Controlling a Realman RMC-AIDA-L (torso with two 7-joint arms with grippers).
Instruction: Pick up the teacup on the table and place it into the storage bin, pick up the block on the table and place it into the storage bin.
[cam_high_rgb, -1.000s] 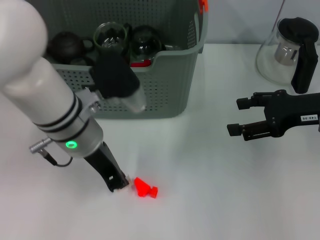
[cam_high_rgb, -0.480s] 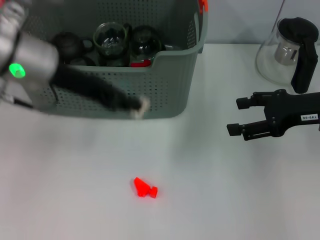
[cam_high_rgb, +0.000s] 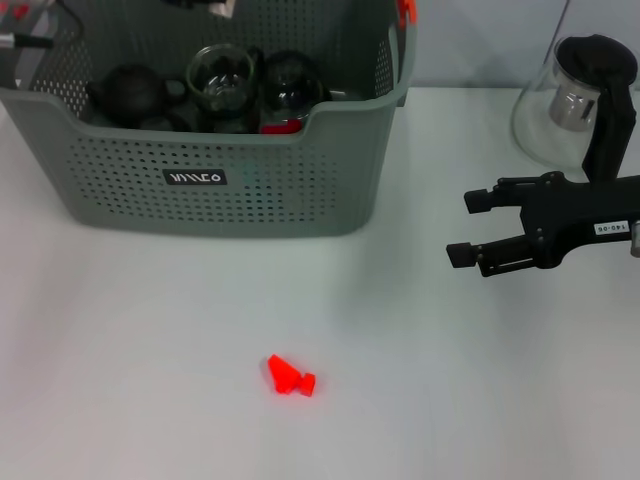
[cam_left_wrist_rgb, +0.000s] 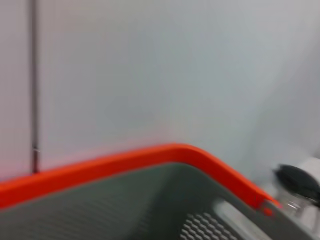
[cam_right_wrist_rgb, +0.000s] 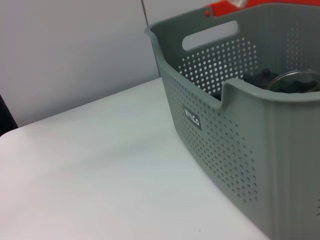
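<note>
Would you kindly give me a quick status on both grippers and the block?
Left gripper above the storage bin, fingers unclear. Right gripper open, idle over the table. Red block on table, nothing near it.

Left claw (cam_high_rgb: 205, 5) now above storage bin (cam_high_rgb: 300, 190)

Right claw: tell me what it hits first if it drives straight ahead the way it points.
Probably nothing: the right claw, open, points across bare table. The storage bin lies just beyond that line, though depth is unclear.
</note>
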